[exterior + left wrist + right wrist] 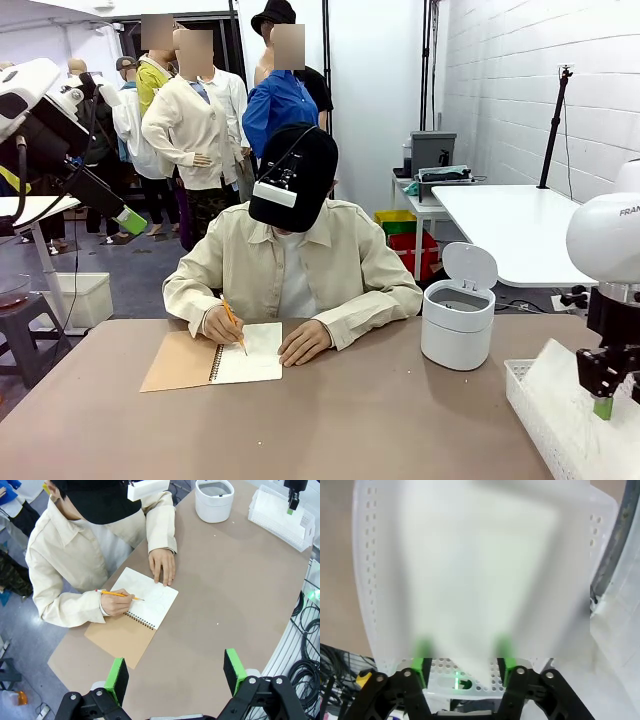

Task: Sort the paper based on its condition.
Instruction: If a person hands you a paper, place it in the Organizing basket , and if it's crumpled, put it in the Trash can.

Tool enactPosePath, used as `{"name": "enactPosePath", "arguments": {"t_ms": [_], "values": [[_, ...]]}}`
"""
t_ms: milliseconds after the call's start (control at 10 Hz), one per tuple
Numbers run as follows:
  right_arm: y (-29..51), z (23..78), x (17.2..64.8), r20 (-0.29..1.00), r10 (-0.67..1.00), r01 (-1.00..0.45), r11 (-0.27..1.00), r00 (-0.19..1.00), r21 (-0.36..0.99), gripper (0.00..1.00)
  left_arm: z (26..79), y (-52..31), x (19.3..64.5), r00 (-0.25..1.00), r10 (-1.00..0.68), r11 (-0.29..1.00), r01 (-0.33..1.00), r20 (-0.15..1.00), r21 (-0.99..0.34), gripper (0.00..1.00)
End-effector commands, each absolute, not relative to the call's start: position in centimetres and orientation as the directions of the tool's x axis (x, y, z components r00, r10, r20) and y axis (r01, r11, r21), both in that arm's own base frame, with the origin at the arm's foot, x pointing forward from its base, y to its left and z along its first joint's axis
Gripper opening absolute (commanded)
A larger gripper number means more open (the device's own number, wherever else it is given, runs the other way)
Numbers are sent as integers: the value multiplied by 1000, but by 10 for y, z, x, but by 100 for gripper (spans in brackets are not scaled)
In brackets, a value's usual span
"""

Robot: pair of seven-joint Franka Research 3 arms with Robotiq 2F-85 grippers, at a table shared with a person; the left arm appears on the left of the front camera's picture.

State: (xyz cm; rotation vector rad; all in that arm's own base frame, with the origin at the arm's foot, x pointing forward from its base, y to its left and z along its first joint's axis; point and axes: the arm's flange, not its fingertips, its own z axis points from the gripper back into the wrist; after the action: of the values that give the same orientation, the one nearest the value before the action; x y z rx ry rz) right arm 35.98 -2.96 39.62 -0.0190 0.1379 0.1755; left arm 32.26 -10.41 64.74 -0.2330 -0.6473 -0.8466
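A white sheet of paper (480,575) lies directly ahead of the right gripper (462,667), just beyond its green fingertips and over a white perforated basket (540,415) at the robot's right end of the desk (350,410). In the right wrist view the sheet is blurred; its long axis runs away from the gripper, its near edge level with the fingertips. The jaws stand apart on either side of that near edge — whether the pads touch the paper cannot be told, though it looks freed or nearly so.

The left gripper (177,672) hangs high above the desk's other end, jaws wide apart, holding nothing. Below it a person writes with a pencil (117,594) on the open page of a spiral notebook (135,615), the other hand (163,566) resting flat on the page's far edge. A white lidded bin (458,320) stands between the notebook and the basket.

The right arm is by far the nearer to the sheet — the left is well apart from it.
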Motion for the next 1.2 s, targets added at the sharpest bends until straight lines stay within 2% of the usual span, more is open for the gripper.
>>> {"name": "enactPosePath", "arguments": {"t_ms": [0, 400, 900, 1100], "values": [[-36, 395, 354, -135, 153, -163, 985, 979, -63, 100, 648, -103, 323, 486, -619, 651, 757, 617, 56, 100], [-34, 416, 354, -89, 177, -184, 980, 980, -77, 100, 648, -103, 323, 486, -619, 651, 757, 617, 56, 100], [-28, 458, 351, 26, 210, -209, 978, 977, -23, 100, 648, -103, 323, 486, -619, 651, 757, 617, 56, 100], [-31, 449, 353, -7, 189, -189, 980, 982, -62, 100, 648, -103, 323, 486, -619, 651, 757, 617, 56, 100]]}}
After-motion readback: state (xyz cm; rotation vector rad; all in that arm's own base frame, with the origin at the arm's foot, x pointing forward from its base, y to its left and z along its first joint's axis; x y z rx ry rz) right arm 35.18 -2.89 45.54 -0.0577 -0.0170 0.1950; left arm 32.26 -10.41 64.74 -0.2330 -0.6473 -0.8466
